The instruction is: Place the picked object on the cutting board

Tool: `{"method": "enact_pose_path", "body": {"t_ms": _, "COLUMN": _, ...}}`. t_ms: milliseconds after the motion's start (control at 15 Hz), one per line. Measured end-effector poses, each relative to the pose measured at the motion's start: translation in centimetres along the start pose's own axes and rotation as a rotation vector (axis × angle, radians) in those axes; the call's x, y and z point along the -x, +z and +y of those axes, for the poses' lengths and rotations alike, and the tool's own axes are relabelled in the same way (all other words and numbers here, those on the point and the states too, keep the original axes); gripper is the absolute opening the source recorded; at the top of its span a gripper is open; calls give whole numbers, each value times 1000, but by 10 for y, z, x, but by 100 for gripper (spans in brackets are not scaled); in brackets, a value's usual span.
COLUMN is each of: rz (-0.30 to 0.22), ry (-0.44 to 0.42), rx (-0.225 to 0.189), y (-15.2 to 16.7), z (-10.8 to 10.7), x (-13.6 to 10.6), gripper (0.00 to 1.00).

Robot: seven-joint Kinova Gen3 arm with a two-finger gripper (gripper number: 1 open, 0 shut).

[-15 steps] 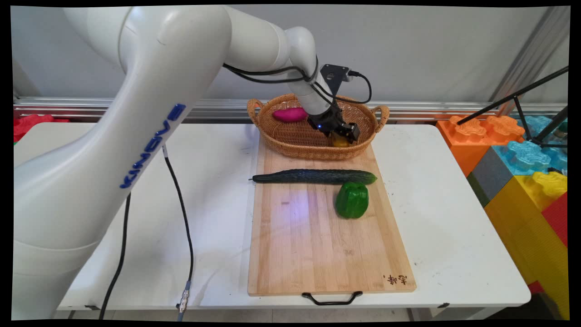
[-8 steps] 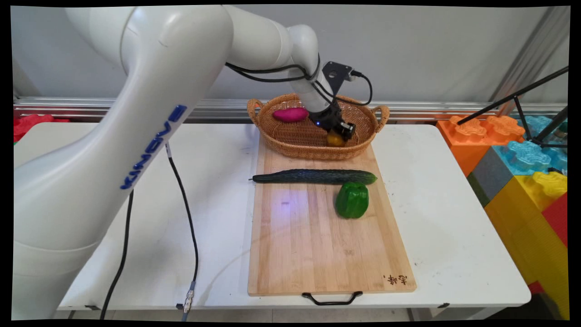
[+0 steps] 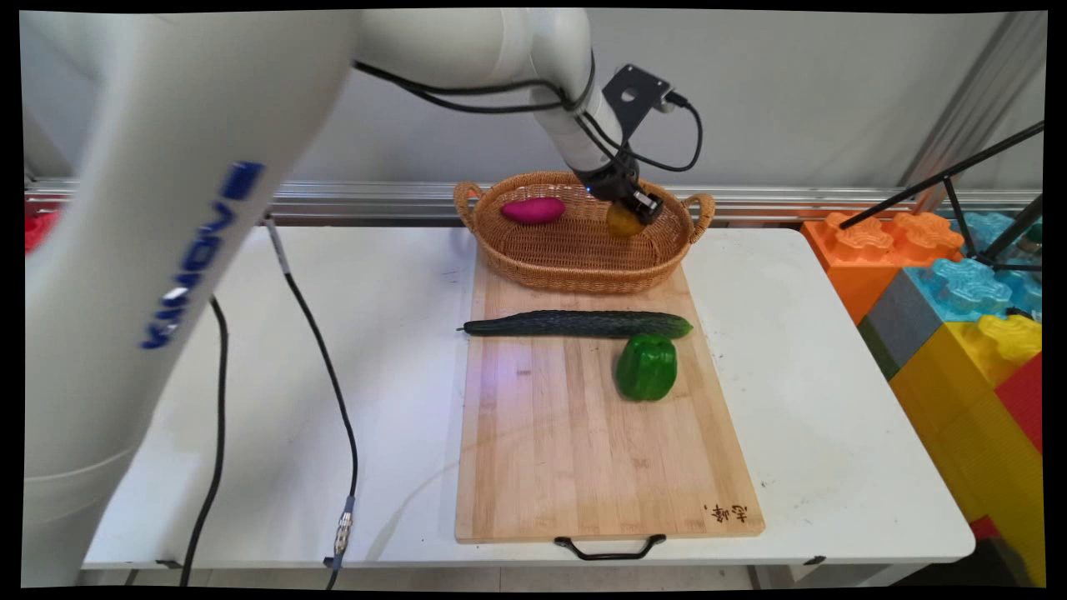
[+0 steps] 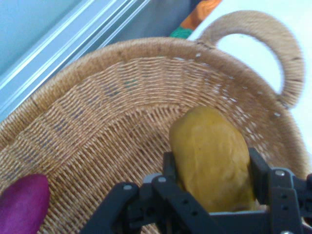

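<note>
Your white worktop (image 3: 817, 350) carries a wooden cutting board (image 3: 583, 450) reaching its near edge, and a black cable (image 3: 333, 400) lies at its left.

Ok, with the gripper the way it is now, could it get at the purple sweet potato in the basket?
Probably not right now. The gripper is shut on a yellow potato, so its fingers are occupied. Otherwise the way looks free: the purple sweet potato lies uncovered at the other end of the open basket.

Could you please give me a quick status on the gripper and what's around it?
Gripper shut on yellow potato, above the wicker basket. Purple sweet potato lies in basket. Cucumber and green pepper on cutting board.
</note>
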Motion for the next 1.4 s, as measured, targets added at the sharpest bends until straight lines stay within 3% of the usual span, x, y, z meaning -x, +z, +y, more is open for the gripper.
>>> {"method": "enact_pose_path", "body": {"t_ms": 333, "rz": -35, "ry": 125, "rx": 35, "y": -56, "z": 19, "x": 8, "gripper": 0}}
{"method": "enact_pose_path", "body": {"t_ms": 800, "rz": -229, "ry": 226, "rx": 163, "y": -134, "z": 31, "x": 84, "gripper": 0}}
{"method": "enact_pose_path", "body": {"t_ms": 1067, "rz": -278, "ry": 281, "rx": 226, "y": -147, "z": 29, "x": 119, "gripper": 0}}
{"method": "enact_pose_path", "body": {"t_ms": 1400, "rz": -267, "ry": 349, "rx": 289, "y": -132, "z": 23, "x": 151, "gripper": 0}}
